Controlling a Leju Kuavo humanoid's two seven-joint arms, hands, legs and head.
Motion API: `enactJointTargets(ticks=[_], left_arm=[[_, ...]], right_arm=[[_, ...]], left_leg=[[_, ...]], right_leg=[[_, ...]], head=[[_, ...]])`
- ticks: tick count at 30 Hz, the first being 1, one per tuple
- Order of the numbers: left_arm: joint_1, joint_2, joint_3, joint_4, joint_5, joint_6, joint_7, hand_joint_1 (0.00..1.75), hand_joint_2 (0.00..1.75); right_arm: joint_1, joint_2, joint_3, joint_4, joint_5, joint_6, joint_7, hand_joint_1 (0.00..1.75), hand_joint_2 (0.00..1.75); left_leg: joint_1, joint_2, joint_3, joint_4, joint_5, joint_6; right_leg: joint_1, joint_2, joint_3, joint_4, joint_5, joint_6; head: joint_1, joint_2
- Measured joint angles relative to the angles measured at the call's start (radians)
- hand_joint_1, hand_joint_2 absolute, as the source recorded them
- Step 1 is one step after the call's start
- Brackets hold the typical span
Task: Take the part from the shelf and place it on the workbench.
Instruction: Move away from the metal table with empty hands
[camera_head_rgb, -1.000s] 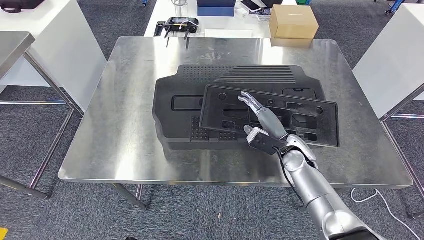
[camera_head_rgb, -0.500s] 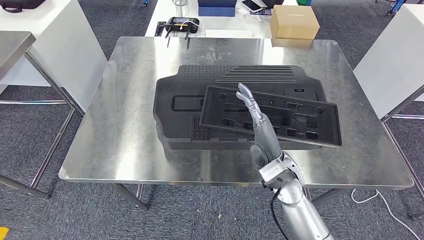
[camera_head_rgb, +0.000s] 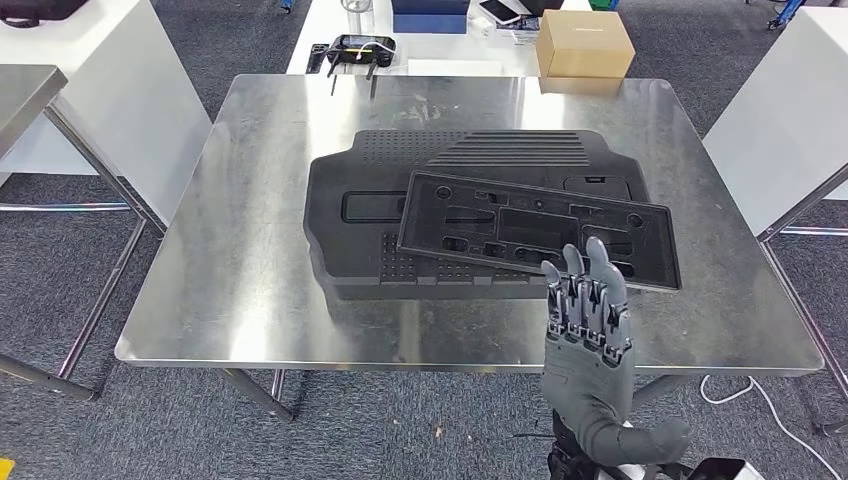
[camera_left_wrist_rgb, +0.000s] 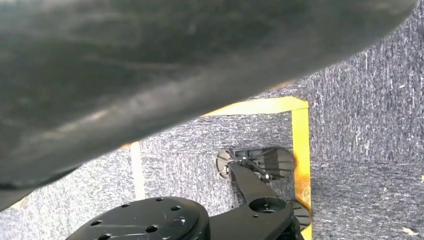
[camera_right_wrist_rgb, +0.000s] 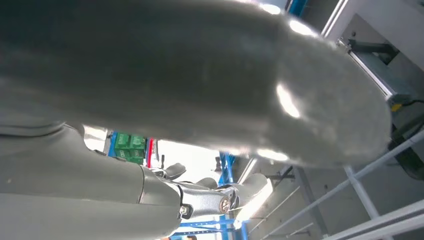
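Steel workbench (camera_head_rgb: 250, 280) with black part (camera_head_rgb: 540, 228); right hand (camera_head_rgb: 588, 330) raised, fingers straight, empty.

You're looking at a steel workbench (camera_head_rgb: 240, 280) filling mid-frame. A large black moulded panel (camera_head_rgb: 350, 250) lies flat at its centre, and a flat black part (camera_head_rgb: 520, 220) rests tilted across that panel's right side.

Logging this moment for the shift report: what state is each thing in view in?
Flat black panel: lying at a slant on top of the larger part, not held.
Large ribbed black part: flat on the steel workbench.
Right hand: raised at the bench's near edge, fingers straight, holding nothing.
Cardboard box: closed, on the white table behind.
Black handheld controller: lying on that table.
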Motion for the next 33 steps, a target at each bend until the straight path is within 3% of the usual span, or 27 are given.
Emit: enactJointTargets(ticks=[13,26,33], left_arm=[[0.008,-0.001,0.027,-0.006,-0.005,0.001,-0.008,0.0,0.0],[0.009,-0.002,0.03,-0.006,-0.011,-0.002,-0.006,0.0,0.0],[0.01,-0.002,0.033,-0.006,-0.012,-0.008,-0.008,0.0,0.0]], right_arm=[[0.116,0.035,-0.113,-0.08,-0.089,0.057,0.001,0.0,0.0],[0.147,0.064,-0.184,-0.114,-0.054,0.029,-0.002,0.0,0.0],[0.152,0.078,-0.22,-0.119,-0.056,0.015,-0.003,0.0,0.0]], left_leg=[[0.0,0.001,0.002,0.0,0.0,0.0],[-0.001,0.001,0.003,0.0,-0.003,-0.001],[-0.005,0.001,0.004,0.003,-0.006,0.005]], right_leg=[[0.0,0.0,0.001,0.0,-0.001,0.0],[-0.002,0.0,0.003,0.0,-0.001,0.0],[-0.005,0.0,0.006,0.0,-0.002,0.004]], head=[[0.0,0.0],[0.0,0.0],[0.0,0.0]])
